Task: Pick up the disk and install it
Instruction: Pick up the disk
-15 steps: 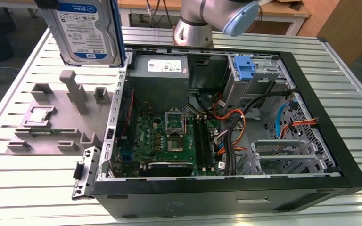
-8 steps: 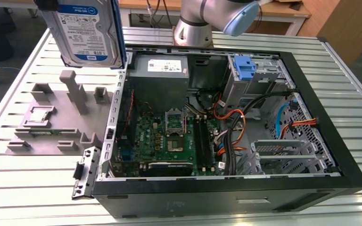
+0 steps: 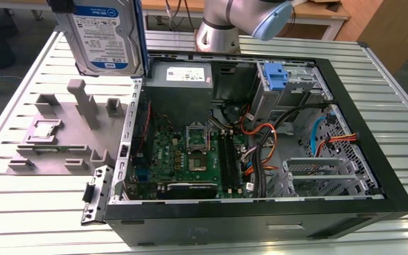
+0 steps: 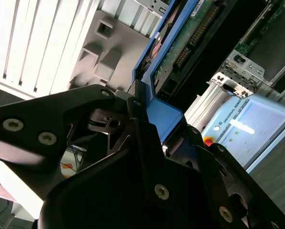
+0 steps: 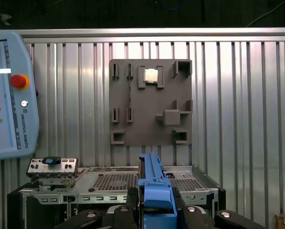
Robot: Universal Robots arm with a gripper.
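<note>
A slatted metal table [image 3: 48, 212] carries an open desktop computer case [image 3: 261, 226], lying on its side with its insides showing. In the exterior view the disk [image 3: 103, 37] is lifted off the table and hangs upright, a little tilted, with its white and blue label facing the camera. It sits over the table's far edge toward the exterior view's left, above the far end of a grey fixture plate [image 3: 55, 133] and near the case's far corner. In both wrist views the black hand [image 5: 156, 202] is clenched on the blue carrier that frames the disk, one finger on each side of its narrow edge. Inside the case, a green motherboard [image 3: 189, 154] fills the middle and a loose bundle of orange and black cables [image 3: 261, 143] runs beside it. A lone blue bracket [image 3: 276, 78] stands in a metal bay at the far side, and an empty metal drive cage [image 3: 317, 172] sits at the near side toward the exterior view's right. The step in hand looks like the carry toward the case. It probably goes best with the grip squarely on the carrier rather than the drive body, and the disk held steady and high enough to clear the case wall. The cables lie close to the bays — they look like the main snag risk.
</note>
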